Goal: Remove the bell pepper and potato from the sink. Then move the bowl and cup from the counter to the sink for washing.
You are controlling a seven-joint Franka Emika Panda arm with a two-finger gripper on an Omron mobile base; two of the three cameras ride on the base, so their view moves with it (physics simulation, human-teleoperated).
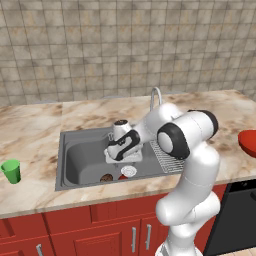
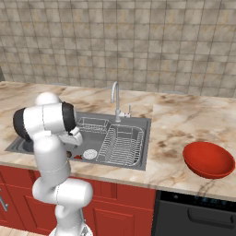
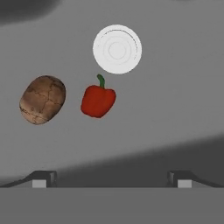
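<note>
The gripper (image 3: pixel 111 178) is seen from the hand view with its two fingertips spread wide apart at the bottom of the picture, nothing held between them and nothing touched. It is poised above the grey floor of the sink (image 3: pixel 175 100), pointing down into the basin. Below it lie the pepper (image 3: pixel 98 99) and, just beside it, apart from it, the potato (image 3: pixel 42 99); the white round drain (image 3: pixel 117 49) sits near the pepper's green stem. From the left base view, the hand is seen hanging over the basin, with the potato (image 1: pixel 106 177) and a sliver of the pepper (image 1: pixel 122 177) at the sink's front edge, next to the drain (image 1: pixel 128 171). The cup (image 1: pixel 11 171) stands on the table (image 1: pixel 35 140) well to the left of the sink (image 1: pixel 80 155). From the right base view, the bowl (image 2: pixel 208 159) rests on the table well to the right of the sink, past the wire racks (image 2: pixel 120 145). The first step appears to be in hand: clearing the vegetables. The pepper lies off the line between the fingertips, so a small shift toward it and a straight descent would be called for before closing. Neither vegetable has yet been taken out, and the bowl and cup are not yet moved.
</note>
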